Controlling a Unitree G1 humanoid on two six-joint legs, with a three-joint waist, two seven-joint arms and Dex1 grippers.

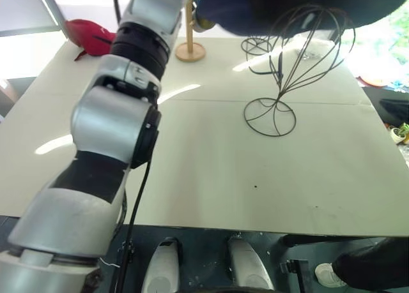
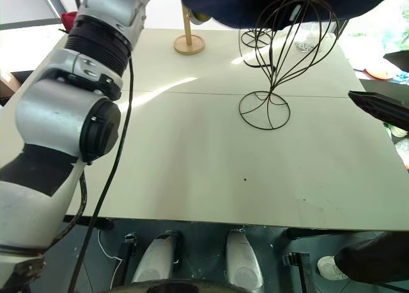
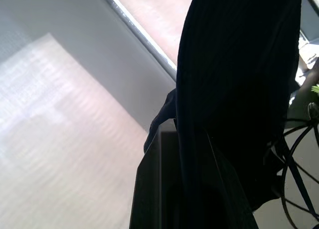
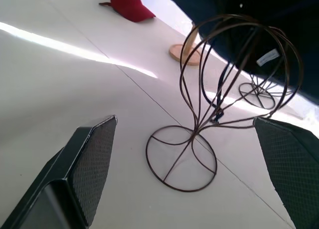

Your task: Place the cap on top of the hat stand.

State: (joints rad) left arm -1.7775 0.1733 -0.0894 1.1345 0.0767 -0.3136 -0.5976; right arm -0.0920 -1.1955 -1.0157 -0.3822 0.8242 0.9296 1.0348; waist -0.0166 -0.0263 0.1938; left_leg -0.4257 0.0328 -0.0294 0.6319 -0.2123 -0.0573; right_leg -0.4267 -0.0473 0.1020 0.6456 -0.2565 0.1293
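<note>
Navy-blue cap (image 2: pixel 268 2) pinched tight in raised left gripper (image 3: pixel 187 154), hanging over hat stand (image 4: pixel 229 84), right gripper (image 4: pixel 184 174) low, fingers wide apart

The left arm (image 1: pixel 115 133) is built of rounded silver-grey metal shells joined by black segments. A large disc-shaped black joint cap (image 2: pixel 99 130) is set into the side of the elbow housing, and a band of ribbed black rings (image 1: pixel 137 47) is seen above it, before the next silver section. A matte black panel (image 1: pixel 89 175) is fitted into the lower shell. A thin black cable (image 2: pixel 118 152) is routed along the outside of the arm and hangs below it. The right pincer (image 4: pixel 184 174) is formed of two broad black fingers (image 4: pixel 94 159) whose inner pads are covered with a fine cross-hatched grid texture.
</note>
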